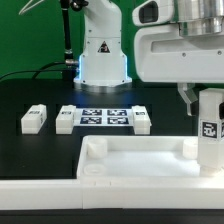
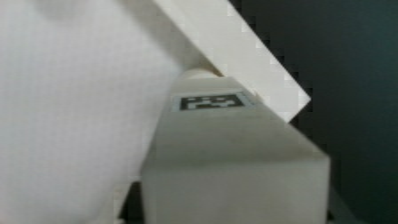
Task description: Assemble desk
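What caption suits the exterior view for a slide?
Panda gripper holds a tagged leg upright over one tabletop corner; three loose legs flank the marker board.

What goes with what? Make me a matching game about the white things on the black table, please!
Things:
1 tabletop
2 marker board
3 upright leg
4 leftmost leg

Places:
A lying alone at the exterior view's left
B between two lying legs
C in front of the marker board, rim raised
D standing tall at the exterior view's right

Pairs: 1-C, 2-B, 3-D, 4-A.
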Robot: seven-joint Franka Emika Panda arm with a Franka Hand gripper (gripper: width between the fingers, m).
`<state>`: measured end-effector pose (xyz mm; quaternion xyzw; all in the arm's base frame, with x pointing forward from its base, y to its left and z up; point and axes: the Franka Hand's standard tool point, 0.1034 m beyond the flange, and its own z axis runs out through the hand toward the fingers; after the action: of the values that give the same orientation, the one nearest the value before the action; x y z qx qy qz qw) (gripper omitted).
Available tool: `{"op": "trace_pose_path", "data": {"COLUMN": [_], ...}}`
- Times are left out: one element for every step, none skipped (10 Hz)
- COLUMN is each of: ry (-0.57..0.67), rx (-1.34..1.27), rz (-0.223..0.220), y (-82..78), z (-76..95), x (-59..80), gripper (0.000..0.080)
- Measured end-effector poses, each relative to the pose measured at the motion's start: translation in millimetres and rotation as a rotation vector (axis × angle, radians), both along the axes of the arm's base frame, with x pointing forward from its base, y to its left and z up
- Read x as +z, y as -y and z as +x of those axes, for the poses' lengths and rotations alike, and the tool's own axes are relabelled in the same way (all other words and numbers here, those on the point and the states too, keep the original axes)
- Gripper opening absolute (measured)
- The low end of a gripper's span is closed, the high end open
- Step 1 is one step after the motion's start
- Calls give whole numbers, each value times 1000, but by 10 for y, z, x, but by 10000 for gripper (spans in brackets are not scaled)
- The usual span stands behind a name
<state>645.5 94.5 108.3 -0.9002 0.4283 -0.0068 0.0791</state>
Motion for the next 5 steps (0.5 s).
{"op": "trace_pose_path", "data": {"ry": [-25,-47,-66,-84,-88], "rx": [-170,-340,-496,-598,-604], "rz": [14,46,78,99,101], "y": [-4,16,33,25,32], "z": [-3,2,5,4,-1], "x": [-5,-15,-22,-21,-21], "gripper": [289,289,291,291,291]}}
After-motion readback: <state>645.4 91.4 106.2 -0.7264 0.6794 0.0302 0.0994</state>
